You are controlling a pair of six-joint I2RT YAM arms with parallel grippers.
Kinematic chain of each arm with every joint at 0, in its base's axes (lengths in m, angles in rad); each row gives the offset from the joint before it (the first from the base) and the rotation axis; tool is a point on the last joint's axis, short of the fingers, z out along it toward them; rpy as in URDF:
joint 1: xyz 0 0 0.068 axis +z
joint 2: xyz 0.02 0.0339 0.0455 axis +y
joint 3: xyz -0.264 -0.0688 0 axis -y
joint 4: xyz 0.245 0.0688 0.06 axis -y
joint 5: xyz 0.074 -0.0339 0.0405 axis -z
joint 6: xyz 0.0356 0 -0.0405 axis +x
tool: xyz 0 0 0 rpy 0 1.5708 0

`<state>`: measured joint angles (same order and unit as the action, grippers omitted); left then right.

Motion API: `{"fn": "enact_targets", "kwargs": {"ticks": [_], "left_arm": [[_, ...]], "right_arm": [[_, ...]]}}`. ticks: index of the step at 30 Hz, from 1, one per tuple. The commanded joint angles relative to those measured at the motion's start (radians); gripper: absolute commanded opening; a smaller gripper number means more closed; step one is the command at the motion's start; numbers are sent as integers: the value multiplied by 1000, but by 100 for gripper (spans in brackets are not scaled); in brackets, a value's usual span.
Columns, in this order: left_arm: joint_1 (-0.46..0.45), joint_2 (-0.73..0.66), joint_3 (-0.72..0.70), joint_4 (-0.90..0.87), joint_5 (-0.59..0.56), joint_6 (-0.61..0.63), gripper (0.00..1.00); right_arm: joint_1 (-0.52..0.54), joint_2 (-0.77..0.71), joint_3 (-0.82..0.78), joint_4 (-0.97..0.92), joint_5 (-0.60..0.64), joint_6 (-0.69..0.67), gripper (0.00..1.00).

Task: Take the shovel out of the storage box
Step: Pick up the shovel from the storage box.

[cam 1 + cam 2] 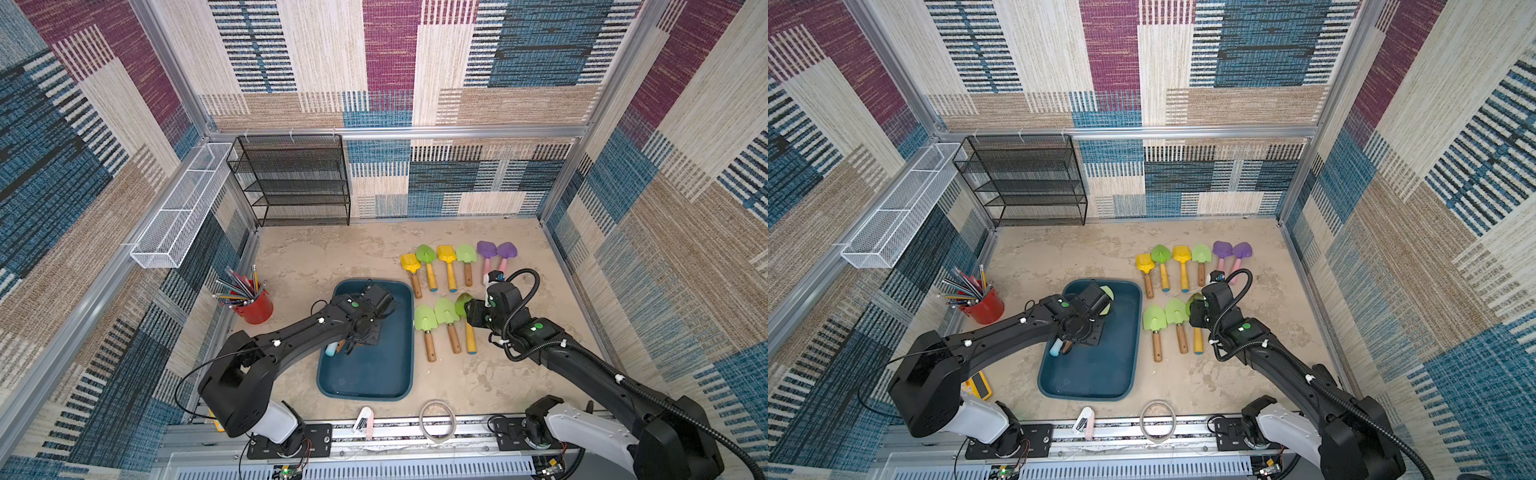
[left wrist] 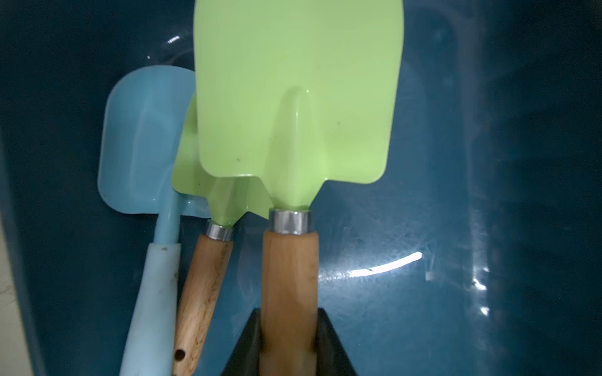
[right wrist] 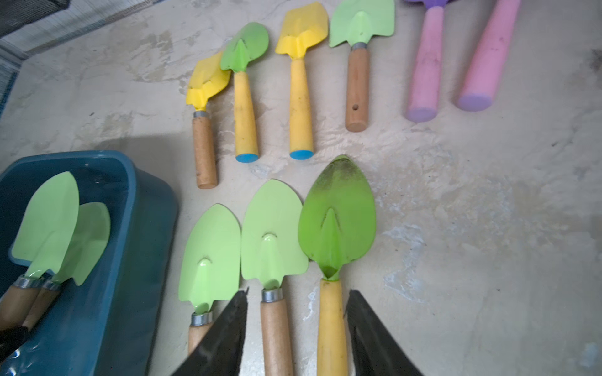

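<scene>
The dark teal storage box (image 1: 374,374) lies at the middle of the table, in both top views (image 1: 1096,374). My left gripper (image 2: 289,338) is inside it, shut on the wooden handle of a light green shovel (image 2: 293,97). A second green shovel (image 2: 185,162) and a pale blue shovel (image 2: 140,146) lie beside it on the box floor (image 2: 456,195). My right gripper (image 3: 298,299) hangs open just right of the box, over the table. A dark green shovel with a yellow handle (image 3: 337,221) and a light green one (image 3: 272,234) lie between its fingers, untouched.
Several shovels lie in two rows right of the box, among them yellow (image 1: 446,253) and purple (image 1: 486,249). A red cup of pencils (image 1: 255,307) stands left. A black mesh rack (image 1: 295,183) and a white wire basket (image 1: 183,208) line the back left.
</scene>
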<state>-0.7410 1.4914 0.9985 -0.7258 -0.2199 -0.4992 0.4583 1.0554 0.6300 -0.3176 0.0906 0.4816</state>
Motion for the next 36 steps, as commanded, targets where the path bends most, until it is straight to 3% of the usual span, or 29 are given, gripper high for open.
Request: {"fn": "enact_targets", "kwargs": {"ticks": [1, 11, 19, 36], "left_arm": [[5, -43, 2, -22, 52, -28, 1], [87, -207, -57, 73, 301, -67, 1], [191, -310, -167, 254, 562, -151, 1], [287, -441, -427, 759, 841, -434, 2]], "right_arm": [[5, -9, 8, 72, -105, 12, 54], [19, -23, -24, 261, -356, 93, 55], [43, 41, -42, 475, -580, 170, 57], [124, 306, -44, 916, -833, 392, 60]]}}
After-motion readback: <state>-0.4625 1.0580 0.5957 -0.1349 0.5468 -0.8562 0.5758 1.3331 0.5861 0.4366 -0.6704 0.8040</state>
